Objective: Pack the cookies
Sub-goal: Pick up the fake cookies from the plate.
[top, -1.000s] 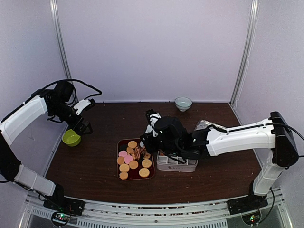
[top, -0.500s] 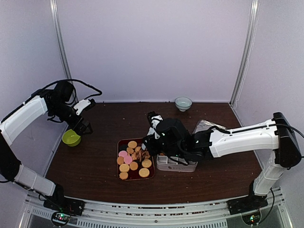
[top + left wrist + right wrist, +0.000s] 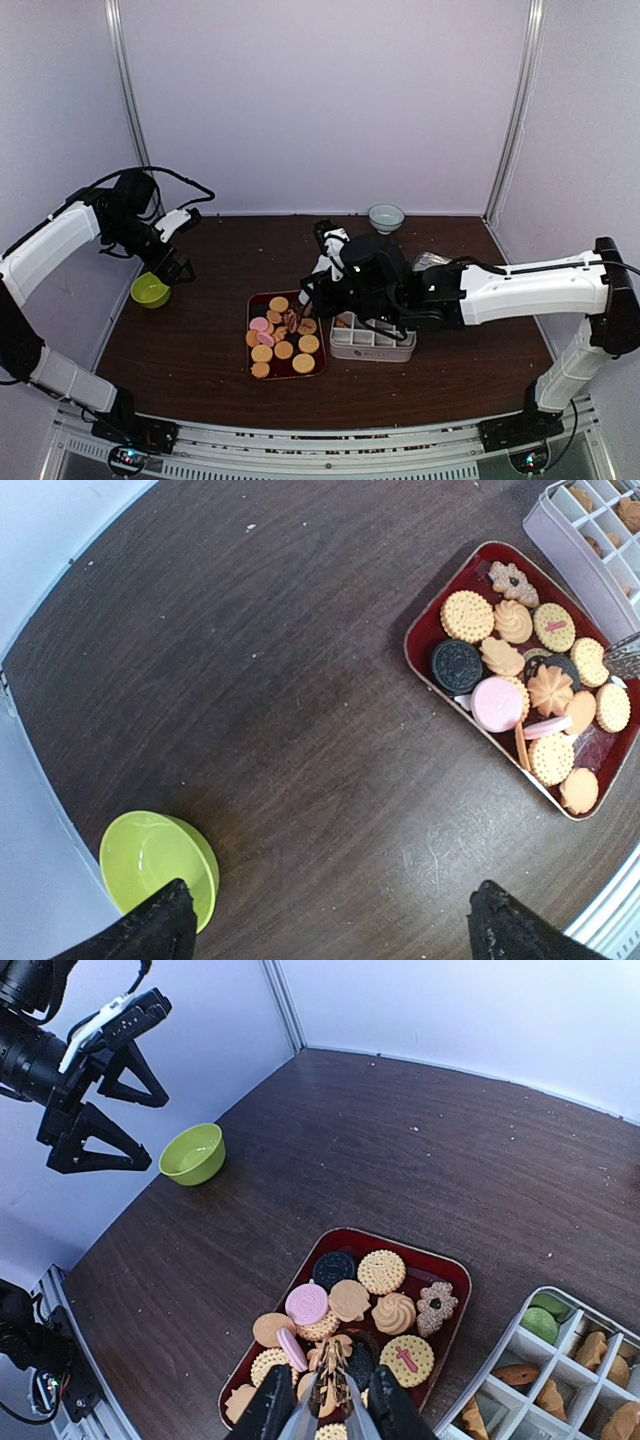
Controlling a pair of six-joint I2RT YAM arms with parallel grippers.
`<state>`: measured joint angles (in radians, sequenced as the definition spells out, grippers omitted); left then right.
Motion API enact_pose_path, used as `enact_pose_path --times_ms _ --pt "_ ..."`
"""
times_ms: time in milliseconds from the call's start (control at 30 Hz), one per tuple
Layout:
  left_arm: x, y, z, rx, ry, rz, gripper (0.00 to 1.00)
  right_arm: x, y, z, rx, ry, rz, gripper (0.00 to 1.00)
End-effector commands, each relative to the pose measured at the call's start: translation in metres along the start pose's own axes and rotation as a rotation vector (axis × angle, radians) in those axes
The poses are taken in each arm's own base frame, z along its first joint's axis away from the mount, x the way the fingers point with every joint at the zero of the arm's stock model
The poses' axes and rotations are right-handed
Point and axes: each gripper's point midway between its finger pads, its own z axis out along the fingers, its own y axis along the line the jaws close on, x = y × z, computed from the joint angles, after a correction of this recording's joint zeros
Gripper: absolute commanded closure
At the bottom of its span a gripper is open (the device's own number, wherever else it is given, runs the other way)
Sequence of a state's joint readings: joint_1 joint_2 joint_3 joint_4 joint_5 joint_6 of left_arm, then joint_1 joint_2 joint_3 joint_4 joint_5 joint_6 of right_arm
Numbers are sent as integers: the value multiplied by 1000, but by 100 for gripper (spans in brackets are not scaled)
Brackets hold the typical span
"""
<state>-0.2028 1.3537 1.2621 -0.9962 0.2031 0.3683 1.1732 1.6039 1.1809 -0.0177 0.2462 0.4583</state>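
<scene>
At centre of the top view, small golden and pink cookies (image 3: 283, 348) lay on a dark red tray (image 3: 250, 318) under the right gripper (image 3: 306, 308), far from the left gripper (image 3: 176, 268). Left wrist view: that gripper gaped empty, cookies upper right. Bottom centre of the right wrist view, the right gripper squeezed thin metal tongs (image 3: 356, 1415) with no cookie between them.

Left gripper (image 3: 330, 922) wide (right gripper (image 3: 326, 1406) narrow)

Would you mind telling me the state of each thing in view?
Left gripper: open, empty.
Right gripper: shut on tongs.
Tongs: empty, above the tray.
Green bowl: upright, empty.
Tray: cookies in it.
Box: some compartments filled.
</scene>
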Motion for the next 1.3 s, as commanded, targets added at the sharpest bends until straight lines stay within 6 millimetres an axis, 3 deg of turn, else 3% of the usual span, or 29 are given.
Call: enact_pose_path --times_ms 0,267,467,700,1000,1267 --pt "-2 2 -1 0 -9 7 2 -29 3 -17 5 -64 -9 100" --pt "0 0 1 9 -5 5 2 -31 26 3 -39 -55 -41 100" --pt "9 -4 2 21 21 16 2 -37 47 29 -62 -59 -115 88" --pt "13 -7 1 27 28 29 2 -20 56 51 -85 -9 -188 78" --pt "7 -7 -2 37 21 29 2 -7 63 60 -125 21 -200 71" --pt "8 -7 -2 36 26 28 2 -12 62 59 -122 11 -204 70"
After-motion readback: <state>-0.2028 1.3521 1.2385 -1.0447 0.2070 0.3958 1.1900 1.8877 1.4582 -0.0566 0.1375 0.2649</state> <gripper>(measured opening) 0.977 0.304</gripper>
